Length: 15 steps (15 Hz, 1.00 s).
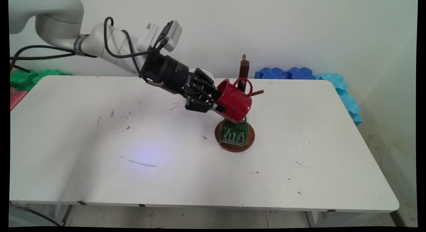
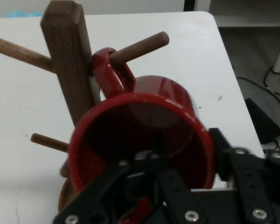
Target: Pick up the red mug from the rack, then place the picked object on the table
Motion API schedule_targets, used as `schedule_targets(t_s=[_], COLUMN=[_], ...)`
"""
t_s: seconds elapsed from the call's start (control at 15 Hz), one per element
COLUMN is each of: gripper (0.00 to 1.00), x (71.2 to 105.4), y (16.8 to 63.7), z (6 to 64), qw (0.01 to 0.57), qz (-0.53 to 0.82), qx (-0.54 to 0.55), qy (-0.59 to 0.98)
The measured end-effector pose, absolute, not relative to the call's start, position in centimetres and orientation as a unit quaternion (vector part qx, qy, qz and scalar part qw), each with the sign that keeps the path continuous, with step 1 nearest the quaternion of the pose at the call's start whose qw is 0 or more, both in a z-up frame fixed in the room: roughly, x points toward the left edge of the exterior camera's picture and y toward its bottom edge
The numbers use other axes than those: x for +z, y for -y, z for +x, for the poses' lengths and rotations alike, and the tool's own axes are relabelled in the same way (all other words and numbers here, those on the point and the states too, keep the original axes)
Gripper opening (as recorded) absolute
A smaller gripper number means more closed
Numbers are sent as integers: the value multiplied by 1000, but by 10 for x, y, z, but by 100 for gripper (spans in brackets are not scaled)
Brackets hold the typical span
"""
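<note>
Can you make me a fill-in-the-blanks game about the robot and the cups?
1. The gripper holds a mug that is coloured ____.
2. That mug's handle is looped over a wooden ____ of the mug tree.
3. Lower on the tree hangs a mug coloured ____.
4. The tree's round base stands on the white ____.

Missing words: red; peg; green; table

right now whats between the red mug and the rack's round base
A green mug hangs there, directly under the red mug, above the wooden base. The main view shows it; the hand view does not.
</note>
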<state>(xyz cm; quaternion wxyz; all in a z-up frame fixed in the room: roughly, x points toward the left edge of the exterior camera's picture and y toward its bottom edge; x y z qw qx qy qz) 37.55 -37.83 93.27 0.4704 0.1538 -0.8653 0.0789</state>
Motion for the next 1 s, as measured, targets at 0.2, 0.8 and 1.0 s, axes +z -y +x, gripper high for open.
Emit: schedule_targets(t_s=[0.2, 0.8, 1.0], gripper=[0, 0, 0], x=[932, 934, 936], y=[379, 371, 368], z=[373, 370, 371], qw=[472, 476, 477], qz=[155, 156, 154], qx=[77, 69, 68], qy=[865, 863, 862])
